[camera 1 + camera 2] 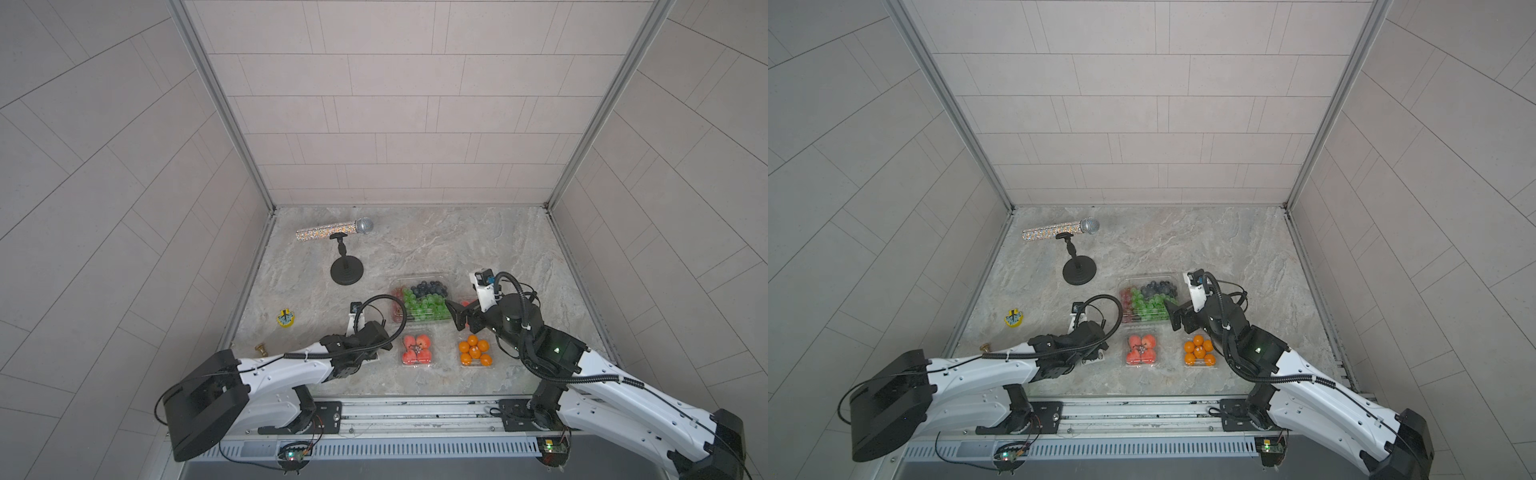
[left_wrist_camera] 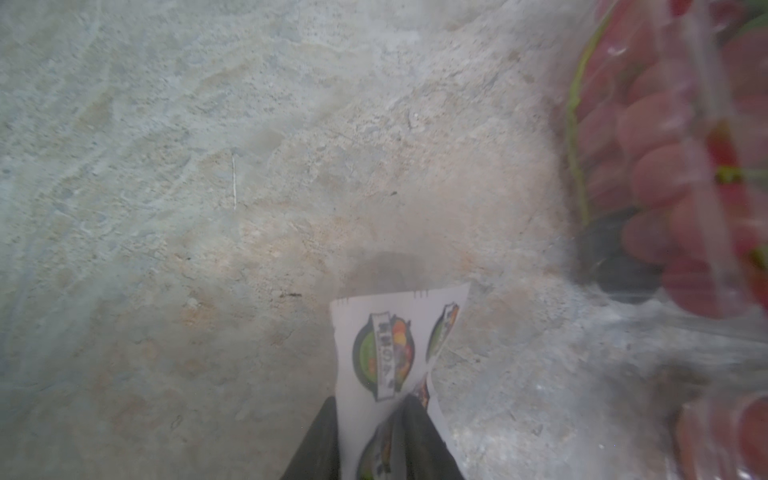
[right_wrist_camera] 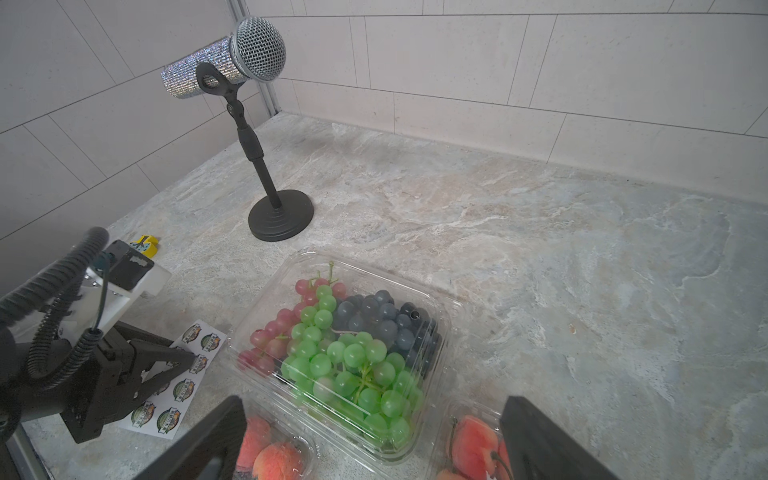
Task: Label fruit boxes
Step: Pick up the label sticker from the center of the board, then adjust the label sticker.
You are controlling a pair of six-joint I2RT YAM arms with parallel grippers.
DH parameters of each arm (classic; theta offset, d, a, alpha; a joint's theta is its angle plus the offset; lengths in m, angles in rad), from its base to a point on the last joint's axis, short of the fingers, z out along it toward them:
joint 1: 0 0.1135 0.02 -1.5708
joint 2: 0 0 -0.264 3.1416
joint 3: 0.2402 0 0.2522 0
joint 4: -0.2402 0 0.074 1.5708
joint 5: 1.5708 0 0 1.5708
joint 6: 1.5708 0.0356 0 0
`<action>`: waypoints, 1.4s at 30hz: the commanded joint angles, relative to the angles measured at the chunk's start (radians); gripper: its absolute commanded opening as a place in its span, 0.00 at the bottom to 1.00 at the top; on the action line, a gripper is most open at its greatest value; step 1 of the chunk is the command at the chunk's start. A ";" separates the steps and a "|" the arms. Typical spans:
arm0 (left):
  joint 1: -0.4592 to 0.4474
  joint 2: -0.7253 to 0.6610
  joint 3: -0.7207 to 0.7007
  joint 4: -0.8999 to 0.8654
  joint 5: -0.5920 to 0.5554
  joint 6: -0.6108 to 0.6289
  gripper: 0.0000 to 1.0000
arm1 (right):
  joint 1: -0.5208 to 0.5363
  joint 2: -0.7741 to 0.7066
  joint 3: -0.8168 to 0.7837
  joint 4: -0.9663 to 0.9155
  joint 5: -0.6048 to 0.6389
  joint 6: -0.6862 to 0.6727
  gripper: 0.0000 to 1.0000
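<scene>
Four clear fruit boxes lie at the front right. The large grape box (image 1: pixel 419 301) (image 1: pixel 1148 301) (image 3: pixel 353 345) holds green, red and black grapes. In front of it sit a small red-fruit box (image 1: pixel 417 349) (image 3: pixel 270 453) and an orange box (image 1: pixel 475 352) (image 1: pixel 1200 352). A second red-fruit box (image 3: pixel 473 444) lies partly under my right gripper (image 1: pixel 459 316) (image 3: pixel 372 401), which hovers open over the boxes. My left gripper (image 2: pixel 370 401) (image 3: pixel 187 361) is shut on the white sticker sheet (image 2: pixel 395 345) (image 3: pixel 183 374), which buckles between its fingers beside the grape box (image 2: pixel 665 166).
A glittery microphone (image 1: pixel 332 230) rests on a black stand (image 1: pixel 347 270) at the back left. A yellow toy (image 1: pixel 286 319) and a small brass piece (image 1: pixel 261 349) lie near the left wall. Tiled walls close three sides.
</scene>
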 commanded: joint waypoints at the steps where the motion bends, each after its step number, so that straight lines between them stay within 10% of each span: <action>1: 0.011 -0.059 0.007 -0.039 -0.034 0.027 0.27 | -0.004 0.002 -0.005 0.022 -0.015 0.011 0.99; 6: 0.139 -0.087 -0.042 0.068 0.158 0.069 0.15 | -0.003 0.013 -0.004 0.030 -0.033 0.016 0.98; 12: 0.148 -0.097 0.000 -0.044 0.122 0.082 0.10 | -0.003 0.037 -0.002 0.043 -0.049 0.020 0.97; 24: 0.152 -0.553 0.004 0.039 0.297 0.193 0.11 | 0.015 0.170 0.019 0.185 -0.364 0.128 0.81; 42: 0.150 -0.468 0.090 0.485 0.683 0.239 0.09 | 0.030 0.235 0.085 0.487 -0.545 0.192 0.79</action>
